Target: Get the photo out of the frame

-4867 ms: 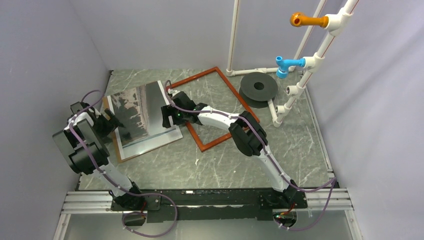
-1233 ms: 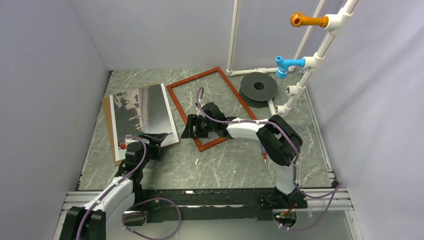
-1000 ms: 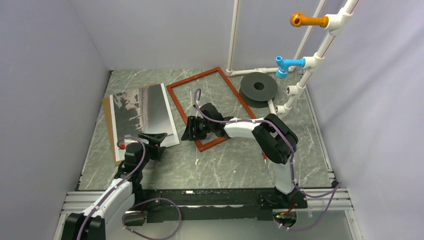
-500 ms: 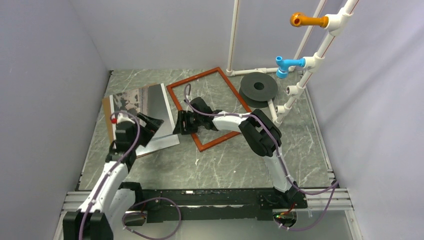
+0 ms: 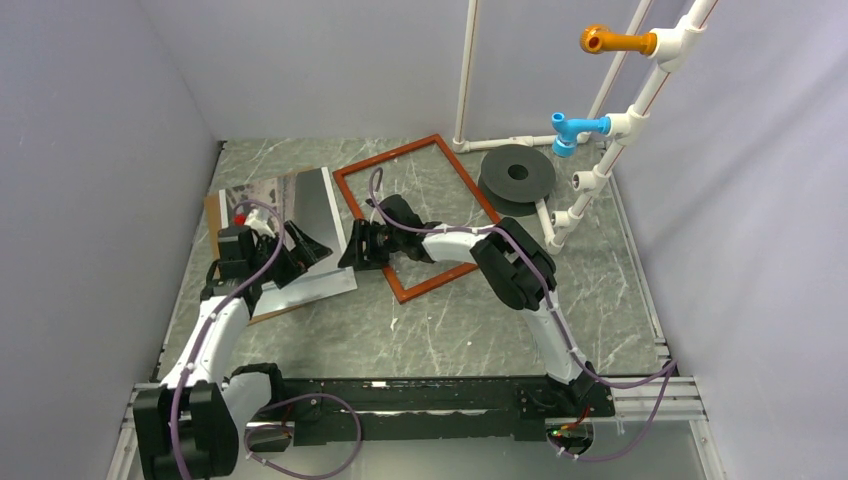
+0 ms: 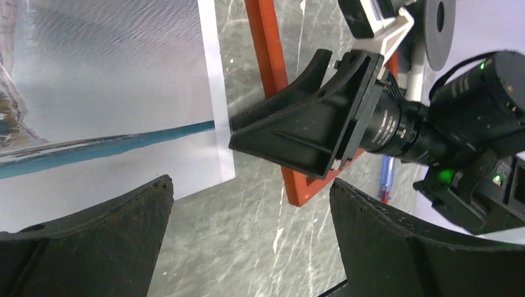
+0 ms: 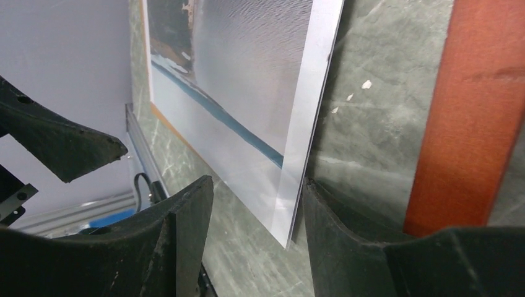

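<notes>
The photo (image 5: 312, 200) lies flat at the table's left, on top of a brown backing panel (image 5: 212, 215) and outside the frame (image 5: 400, 153). That reddish-brown frame lies just to its right. My left gripper (image 5: 300, 250) hovers over the photo's near right corner, wide open and holding nothing. In the left wrist view, bare table shows between the left gripper's (image 6: 251, 185) fingers, beyond the photo (image 6: 111, 74) and the frame (image 6: 266, 62). My right gripper (image 5: 352, 250) is low, between photo and frame. In the right wrist view the right gripper (image 7: 255, 185) is open, with the corner of the photo (image 7: 247, 80) between its fingers.
A black disc (image 5: 517, 173) lies at the back right, by a white pipe rack with a blue fitting (image 5: 575, 128) and an orange one (image 5: 610, 40). A pen (image 6: 385, 179) lies on the table near the frame's corner. Grey walls close in the table.
My left arm swung up from the photo's left side to the photo's near right corner and opened fully. My right gripper slid left off the frame's rail to the photo's edge.
</notes>
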`<state>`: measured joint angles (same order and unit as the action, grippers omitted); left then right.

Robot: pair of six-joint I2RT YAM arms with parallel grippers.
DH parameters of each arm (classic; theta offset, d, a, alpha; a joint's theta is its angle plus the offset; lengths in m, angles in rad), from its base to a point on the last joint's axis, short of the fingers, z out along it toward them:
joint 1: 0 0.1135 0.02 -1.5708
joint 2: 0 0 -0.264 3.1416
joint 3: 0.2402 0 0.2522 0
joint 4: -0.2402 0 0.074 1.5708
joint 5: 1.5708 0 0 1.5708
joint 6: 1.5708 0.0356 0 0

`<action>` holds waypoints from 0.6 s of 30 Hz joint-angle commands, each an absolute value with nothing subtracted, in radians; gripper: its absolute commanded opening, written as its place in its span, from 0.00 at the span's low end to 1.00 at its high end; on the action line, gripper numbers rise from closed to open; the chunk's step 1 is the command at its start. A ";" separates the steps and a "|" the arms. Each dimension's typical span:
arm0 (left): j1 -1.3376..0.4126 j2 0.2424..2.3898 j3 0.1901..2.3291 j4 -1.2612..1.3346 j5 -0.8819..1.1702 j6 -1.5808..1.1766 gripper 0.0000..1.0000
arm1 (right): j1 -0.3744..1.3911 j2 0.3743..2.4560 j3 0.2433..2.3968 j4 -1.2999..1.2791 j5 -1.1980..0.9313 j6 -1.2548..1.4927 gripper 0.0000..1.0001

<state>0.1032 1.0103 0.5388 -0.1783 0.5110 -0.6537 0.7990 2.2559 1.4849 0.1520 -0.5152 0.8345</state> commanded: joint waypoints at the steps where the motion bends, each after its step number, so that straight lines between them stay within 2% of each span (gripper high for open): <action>1: 0.097 0.949 0.577 -0.270 0.511 -0.532 0.99 | 0.797 2.262 1.479 0.259 -0.587 0.895 0.56; 8: -0.054 0.920 0.641 -0.423 0.276 -0.435 0.92 | 0.784 2.235 1.431 0.401 -0.655 1.007 0.53; 13: -0.124 0.929 0.703 -0.520 0.139 -0.420 0.77 | 0.780 2.228 1.428 0.468 -0.689 1.066 0.51; 18: -0.139 0.947 0.754 -0.583 0.077 -0.404 0.73 | 0.781 2.225 1.422 0.501 -0.697 1.108 0.50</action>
<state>-0.1276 0.9382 0.6937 -0.5148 0.1741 -0.4450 0.7807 2.2604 1.4273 0.3866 -0.6605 1.0477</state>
